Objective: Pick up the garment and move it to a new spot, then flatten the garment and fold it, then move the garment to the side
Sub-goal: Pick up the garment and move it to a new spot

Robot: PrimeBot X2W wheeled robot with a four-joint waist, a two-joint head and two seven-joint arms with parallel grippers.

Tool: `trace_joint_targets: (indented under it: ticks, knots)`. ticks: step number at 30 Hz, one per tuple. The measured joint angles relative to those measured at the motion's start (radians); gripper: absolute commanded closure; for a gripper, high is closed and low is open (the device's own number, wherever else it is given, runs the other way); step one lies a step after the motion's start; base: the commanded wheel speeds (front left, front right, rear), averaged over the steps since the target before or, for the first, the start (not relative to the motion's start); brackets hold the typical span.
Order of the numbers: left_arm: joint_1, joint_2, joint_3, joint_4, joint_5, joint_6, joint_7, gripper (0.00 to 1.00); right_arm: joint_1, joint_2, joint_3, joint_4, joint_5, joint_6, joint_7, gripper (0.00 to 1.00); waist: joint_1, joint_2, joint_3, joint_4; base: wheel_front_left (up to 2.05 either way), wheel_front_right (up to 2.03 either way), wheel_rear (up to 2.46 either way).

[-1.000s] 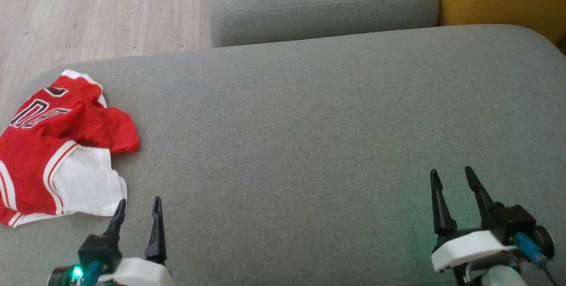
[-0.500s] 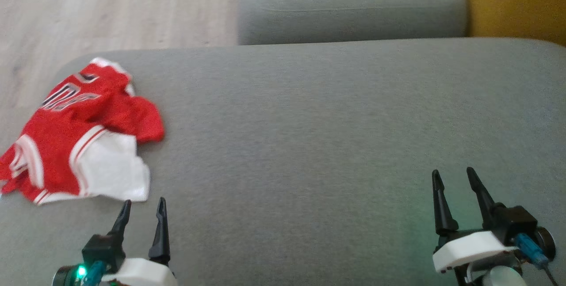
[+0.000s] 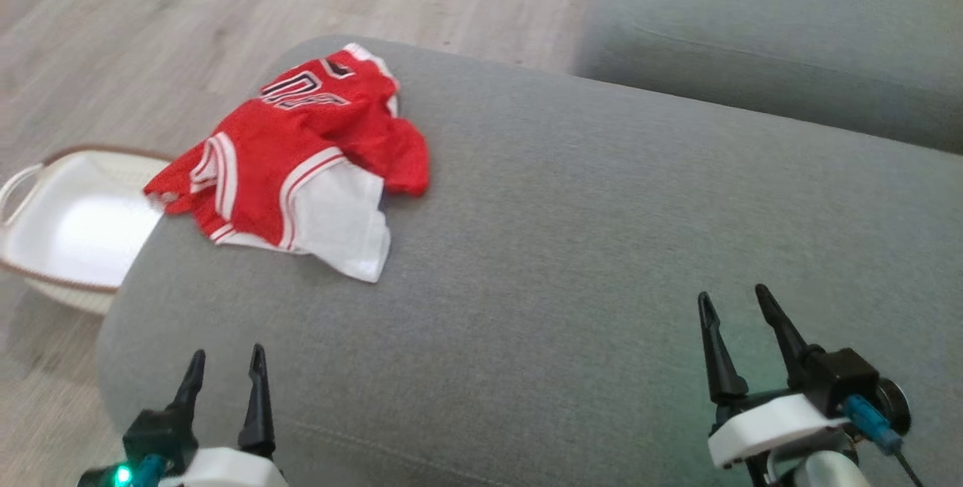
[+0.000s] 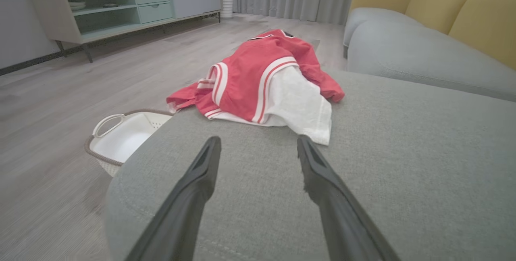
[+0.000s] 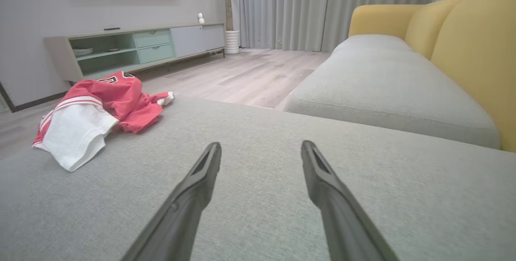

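Head view: the garment (image 3: 301,163), a red jersey with white trim and a white panel, lies crumpled at the far left corner of the grey cushion (image 3: 602,246). One red edge hangs over the side above a white basket (image 3: 75,227) on the floor (image 3: 150,20).

The left gripper (image 3: 228,351) hovers over the near left part of the cushion, jaws spread wide and empty. The right gripper (image 3: 732,291) is well apart from the garment, over the near right, likewise wide open and empty. In the left wrist view the white hem lies just beyond the fingers.

Assessment: the step in hand is the approach for the pick-up; no grasp has been made. The left gripper is the better placed.

Recommendations:
- Aim for a raised fold in the red body rather than the flat white hem, which is likely to slip from the jaws.
- Close fully before lifting.
- Lift clear of the cushion before carrying, so the cloth does not drag.
- Draw the garment inward, away from the overhanging edge, which could slide towards the basket.
- The bare middle of the cushion appears a suitable new spot.
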Motion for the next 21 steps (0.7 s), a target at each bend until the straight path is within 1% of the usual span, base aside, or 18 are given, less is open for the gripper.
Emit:
trace_joint_targets:
  ticks: [3, 7, 11, 14, 16, 18, 21]
  knots:
    - [0.001, 0.001, 0.003, -0.009, -0.007, -0.009, 0.0, 0.0, -0.012, 0.0, 0.016, 0.001, 0.0, 0.0, 0.0, 0.0, 0.0, 0.0, 0.013, 0.018, 0.0, 0.0, 0.0]
    - [-0.074, 0.005, 0.019, -0.018, -0.052, -0.028, 0.015, 0.0, -0.043, 0.0, 0.03, -0.004, -0.007, 0.0, 0.0, 0.0, 0.0, 0.0, 0.053, 0.007, 0.0, 0.0, 0.0]
    - [-0.242, 0.023, 0.068, -0.026, -0.113, -0.042, 0.086, 0.0, -0.086, -0.013, 0.04, -0.016, -0.023, 0.0, 0.0, 0.0, 0.0, 0.0, 0.12, -0.018, 0.0, 0.0, 0.0]
    - [-0.379, 0.056, 0.087, -0.016, -0.142, -0.048, 0.169, 0.0, -0.126, -0.044, 0.045, -0.034, -0.031, 0.0, 0.0, 0.0, 0.0, 0.0, 0.184, -0.036, 0.0, 0.0, 0.0]
    - [-0.471, 0.077, 0.094, 0.018, -0.161, -0.058, 0.23, 0.0, -0.154, -0.068, 0.045, -0.044, -0.036, 0.0, 0.0, 0.0, 0.0, 0.0, 0.232, -0.047, 0.0, 0.0, 0.0]
    - [-0.555, 0.101, 0.09, 0.065, -0.155, -0.062, 0.279, 0.0, -0.178, -0.087, 0.046, -0.048, -0.04, 0.0, 0.0, 0.0, 0.0, 0.0, 0.279, -0.057, 0.0, 0.0, 0.0]
    - [-0.673, 0.114, 0.092, 0.166, -0.16, -0.062, 0.329, 0.0, -0.189, -0.107, 0.049, -0.056, -0.04, 0.0, 0.0, 0.0, 0.0, -0.0001, 0.341, -0.072, 0.0, 0.0, 0.0]
